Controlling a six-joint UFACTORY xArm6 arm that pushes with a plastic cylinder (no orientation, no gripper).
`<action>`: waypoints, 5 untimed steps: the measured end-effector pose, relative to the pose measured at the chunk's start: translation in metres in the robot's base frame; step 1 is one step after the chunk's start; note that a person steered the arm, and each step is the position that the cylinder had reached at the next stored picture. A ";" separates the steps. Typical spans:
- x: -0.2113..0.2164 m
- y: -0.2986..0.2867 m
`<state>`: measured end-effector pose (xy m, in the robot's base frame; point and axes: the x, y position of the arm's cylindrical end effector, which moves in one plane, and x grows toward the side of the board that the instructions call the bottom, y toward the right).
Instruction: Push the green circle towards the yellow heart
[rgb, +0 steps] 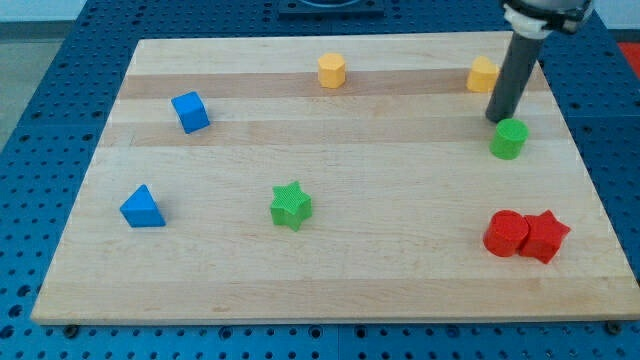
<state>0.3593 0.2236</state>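
Where the wooden surface (330, 280) nears the view's bottom right, a red circle (505, 233) touches a red star (544, 236). Farther up sits the green circle (509, 139), the tip (496, 118) just at its upper left. Beyond, partly behind the rod, lies the yellow heart (482, 74). No fingers exist; nothing is held.

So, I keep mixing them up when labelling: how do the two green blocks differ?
The green circle is a round, upright cylinder; the green star has pointed arms. The green circle sits near the board's right edge, the green star left of centre and nearer the view's bottom. My tip stands right beside the green circle, on its upper-left side, while the green star stands alone. Both are the same green.
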 end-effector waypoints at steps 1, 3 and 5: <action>0.019 0.026; 0.048 0.026; 0.087 0.026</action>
<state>0.4464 0.2500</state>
